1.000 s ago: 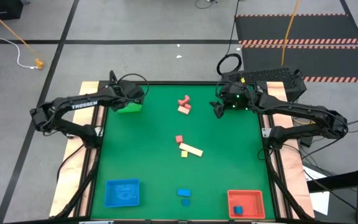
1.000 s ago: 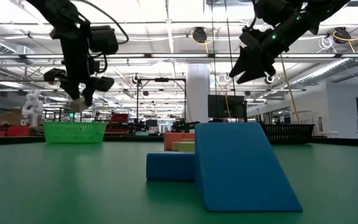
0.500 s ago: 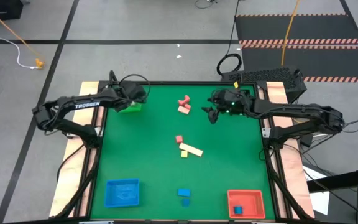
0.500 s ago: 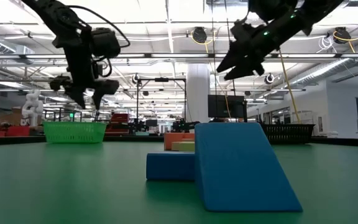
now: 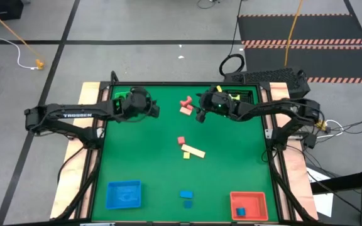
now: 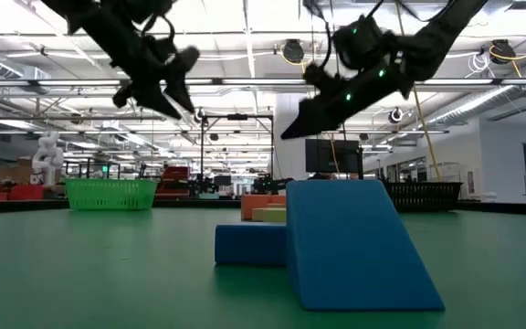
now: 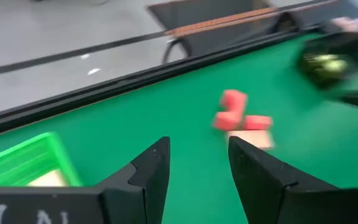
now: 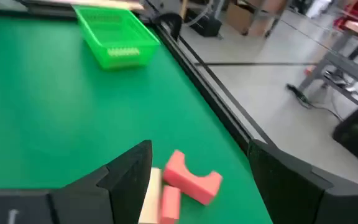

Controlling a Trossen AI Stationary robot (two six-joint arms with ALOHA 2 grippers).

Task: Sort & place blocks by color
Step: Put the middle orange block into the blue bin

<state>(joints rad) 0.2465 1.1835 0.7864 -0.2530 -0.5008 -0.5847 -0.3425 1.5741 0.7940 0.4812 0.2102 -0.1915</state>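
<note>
Two red blocks (image 5: 186, 102) and a cream block (image 5: 186, 111) lie on the green table near the far edge; they also show in the right wrist view (image 8: 191, 177). My left gripper (image 5: 154, 112) is open and empty, up in the air to their left. My right gripper (image 5: 198, 115) is open and empty just right of them. A cream block (image 7: 47, 178) lies in the green tray (image 5: 123, 100). At mid-table lie a red cube (image 5: 181, 140), a cream bar (image 5: 194, 151) and a yellow cube (image 5: 185, 156). Two blue blocks (image 5: 186, 195) lie near the front edge.
A blue tray (image 5: 124, 194) stands at the front left and a red tray (image 5: 248, 201), holding a blue block (image 5: 241, 212), at the front right. A dark tray (image 5: 244, 95) at the far right lies partly under my right arm. Open green mat lies between the block groups.
My left gripper has opened over the green tray, let go of a small tan block, and gone toward the table's right, tipping toward the red blocks. My right gripper has gone toward the table's left, up to the red and cream blocks.
</note>
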